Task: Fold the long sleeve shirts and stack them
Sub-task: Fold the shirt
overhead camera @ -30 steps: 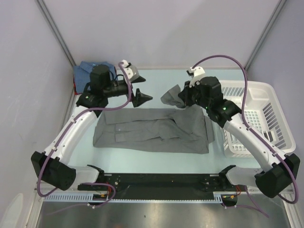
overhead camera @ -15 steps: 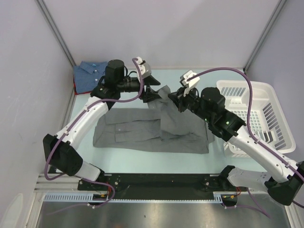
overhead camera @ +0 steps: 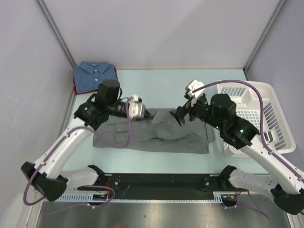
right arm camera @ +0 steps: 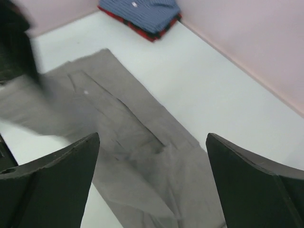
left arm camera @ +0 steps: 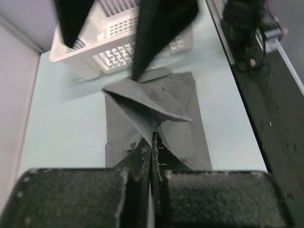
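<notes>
Left gripper (left arm camera: 152, 153) clamped on raised fold of grey shirt (overhead camera: 161, 137); rest of shirt flat at centre of table (overhead camera: 166, 85). Right gripper (right arm camera: 153, 140) spread wide, holding nothing, above shirt's right part. Folded blue shirt (overhead camera: 95, 73) atop dark red shirt (right arm camera: 151, 37), far-left corner. White slatted basket (overhead camera: 273, 118) right of grey shirt.
</notes>
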